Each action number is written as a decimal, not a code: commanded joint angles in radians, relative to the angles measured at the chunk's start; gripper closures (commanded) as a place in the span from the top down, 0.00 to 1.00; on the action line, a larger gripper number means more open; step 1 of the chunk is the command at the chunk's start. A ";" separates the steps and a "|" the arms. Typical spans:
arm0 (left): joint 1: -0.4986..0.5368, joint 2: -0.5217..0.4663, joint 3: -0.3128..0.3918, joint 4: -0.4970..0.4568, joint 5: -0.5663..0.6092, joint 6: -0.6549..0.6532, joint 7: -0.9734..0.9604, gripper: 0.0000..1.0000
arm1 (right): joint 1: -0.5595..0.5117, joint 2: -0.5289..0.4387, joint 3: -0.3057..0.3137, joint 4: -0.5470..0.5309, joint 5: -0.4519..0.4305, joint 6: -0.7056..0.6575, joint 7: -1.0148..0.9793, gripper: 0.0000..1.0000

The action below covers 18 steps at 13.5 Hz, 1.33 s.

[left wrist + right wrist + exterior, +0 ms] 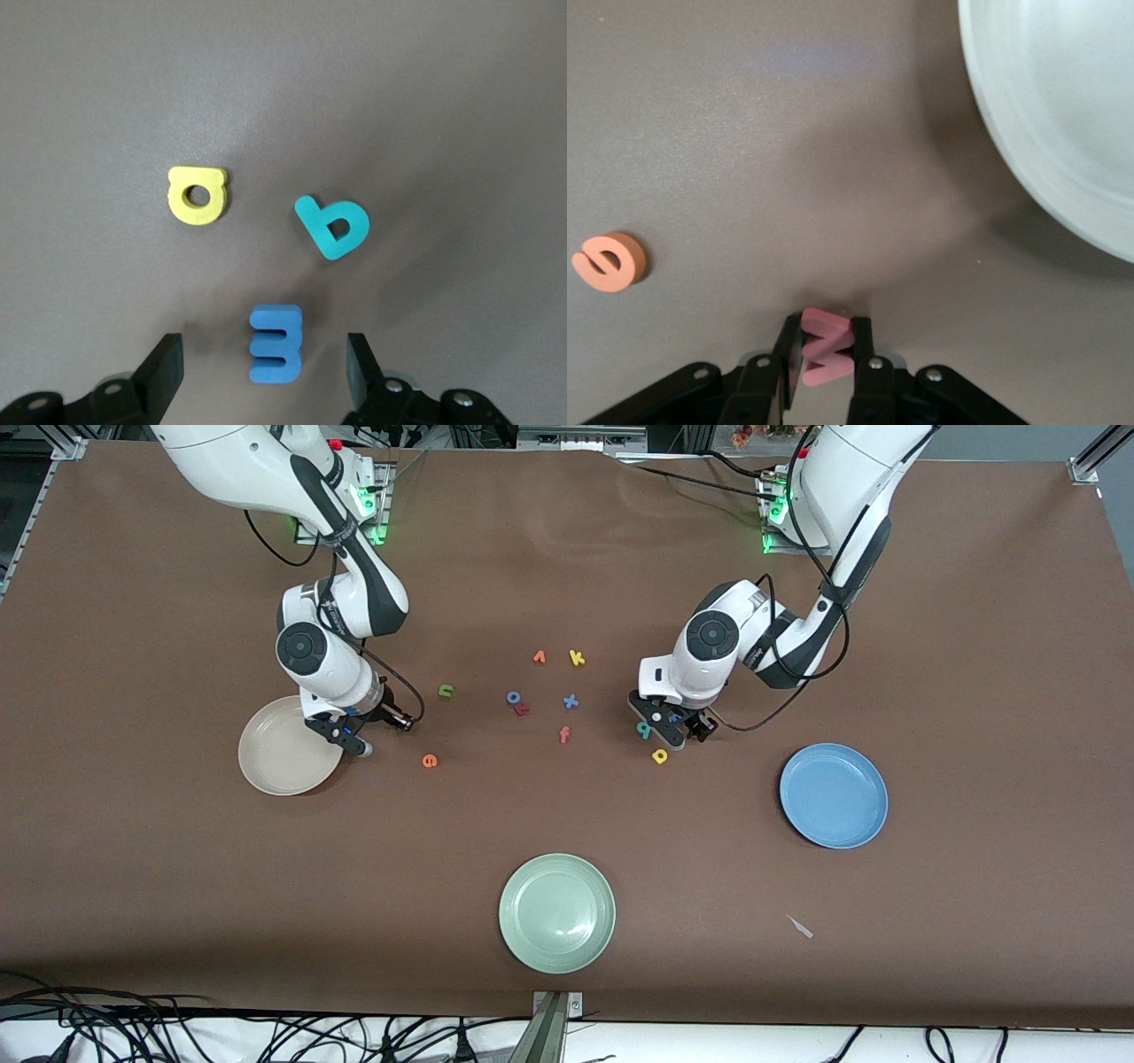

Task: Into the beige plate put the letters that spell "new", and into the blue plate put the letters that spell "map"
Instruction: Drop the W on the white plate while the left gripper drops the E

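Note:
My right gripper (826, 332) is shut on the salmon-pink w (827, 347), low over the table beside the beige plate (288, 746); the plate's rim (1063, 115) also shows in the right wrist view. The orange e (430, 760) lies flat close by, and the green n (446, 690) lies farther from the front camera. My left gripper (264, 367) is open, one finger on each side of the blue m (275, 343) without touching it. Just past the m lie the yellow a (198, 195) and the teal p (334, 227). The blue plate (833, 794) sits toward the left arm's end.
A pale green plate (556, 912) sits near the front edge. Spare letters lie mid-table: an orange v (539, 657), a yellow k (577, 658), a blue o (513, 697), a blue x (570, 701) and a pink f (564, 734). A small pale scrap (800, 926) lies near the blue plate.

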 commanded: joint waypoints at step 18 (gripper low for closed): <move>0.108 -0.093 0.004 0.123 0.056 -0.288 0.116 0.06 | -0.040 -0.005 -0.217 0.219 -0.009 -0.373 -0.708 1.00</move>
